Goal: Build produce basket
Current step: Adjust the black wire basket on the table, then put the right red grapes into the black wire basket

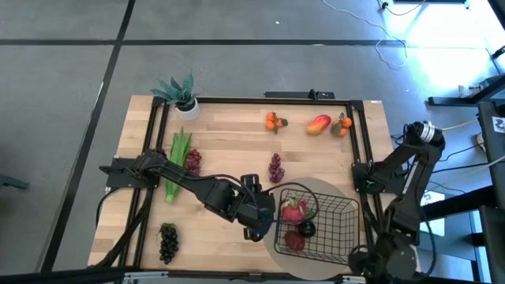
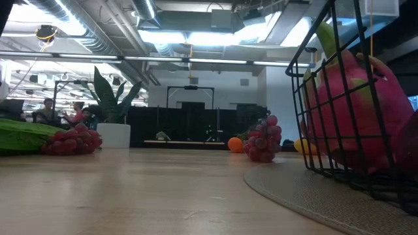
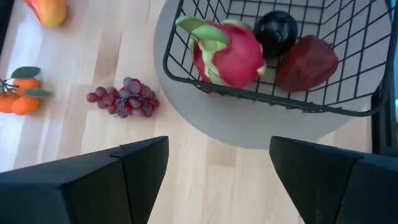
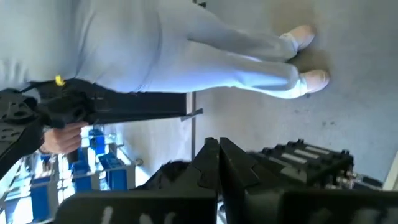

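Black wire basket (image 1: 335, 229) upright on round grey mat, holding pink dragon fruit (image 1: 293, 209), dark round fruit (image 1: 306, 229), dark red piece (image 1: 293, 241). On the table: mango (image 1: 318, 124), tangerines (image 1: 274, 121), purple grapes (image 1: 275, 168), green stalk (image 1: 178, 162), dark grapes (image 1: 167, 241).

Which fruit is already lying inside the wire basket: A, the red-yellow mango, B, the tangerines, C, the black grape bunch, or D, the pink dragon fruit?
D: the pink dragon fruit lies inside the black wire basket; the other three are out on the table.
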Controlling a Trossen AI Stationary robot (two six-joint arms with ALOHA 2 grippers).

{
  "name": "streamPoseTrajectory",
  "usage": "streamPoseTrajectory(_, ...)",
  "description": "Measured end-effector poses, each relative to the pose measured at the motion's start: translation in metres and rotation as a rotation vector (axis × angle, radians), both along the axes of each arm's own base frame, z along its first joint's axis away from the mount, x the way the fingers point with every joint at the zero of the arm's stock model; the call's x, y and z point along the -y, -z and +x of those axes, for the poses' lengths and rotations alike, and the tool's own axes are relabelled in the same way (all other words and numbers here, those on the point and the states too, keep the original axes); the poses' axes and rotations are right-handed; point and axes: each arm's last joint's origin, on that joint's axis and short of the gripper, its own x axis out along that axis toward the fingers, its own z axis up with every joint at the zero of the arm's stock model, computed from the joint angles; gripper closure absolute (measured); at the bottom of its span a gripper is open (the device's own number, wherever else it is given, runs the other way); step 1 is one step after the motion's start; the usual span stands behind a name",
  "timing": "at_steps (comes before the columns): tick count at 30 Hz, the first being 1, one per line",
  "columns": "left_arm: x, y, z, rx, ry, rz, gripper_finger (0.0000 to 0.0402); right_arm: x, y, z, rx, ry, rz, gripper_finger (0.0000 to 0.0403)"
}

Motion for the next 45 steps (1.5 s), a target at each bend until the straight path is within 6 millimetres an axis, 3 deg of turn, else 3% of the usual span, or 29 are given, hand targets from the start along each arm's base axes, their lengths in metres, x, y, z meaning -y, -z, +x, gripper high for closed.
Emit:
streamPoseTrajectory(14,0.001,0.0,0.0,-0.004,0.024,0.013,0.0134,-0.009,0.052,0.01,-0.016,0.133,-0.308,0.0402)
streamPoseTrajectory(40,0.002,0.001,0.0,-0.018,0.042,-0.016,0.0134,0.013,0.068,0.001,-0.097,0.149,-0.596,0.0402)
streamPoseTrajectory(45,0.002,0.001,0.0,-0.018,0.026,-0.027,0.0134,0.011,0.059,0.002,-0.086,0.143,-0.562,0.0402)
